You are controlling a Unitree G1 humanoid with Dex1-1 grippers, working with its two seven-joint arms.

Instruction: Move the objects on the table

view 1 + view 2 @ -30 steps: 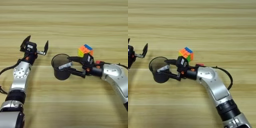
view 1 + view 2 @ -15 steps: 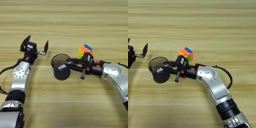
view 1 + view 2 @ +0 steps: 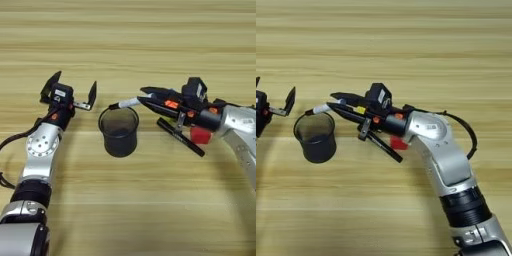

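The black mesh cup (image 3: pixel 119 133) stands upright on the table (image 3: pixel 128 40), a little left of centre. My right gripper (image 3: pixel 144 96) reaches in from the right and is shut on the thin white pen (image 3: pixel 126 103). The pen's dark tip pokes out leftward over the cup's far rim. Below that gripper the black marker (image 3: pixel 181 137) lies slanted on the wood. A small red cube (image 3: pixel 200 135) shows just under the right forearm. My left gripper (image 3: pixel 72 90) hovers open to the left of the cup, apart from it.
The right arm (image 3: pixel 441 155) runs from the bottom right up towards the centre. The left arm (image 3: pixel 40 150) comes up along the left edge. Bare wooden planks lie behind and in front of the objects.
The white pen, which was leaning inside the cup, is now held up at the cup's rim by the right gripper. The marker has dropped to the table. The left arm has stayed put.
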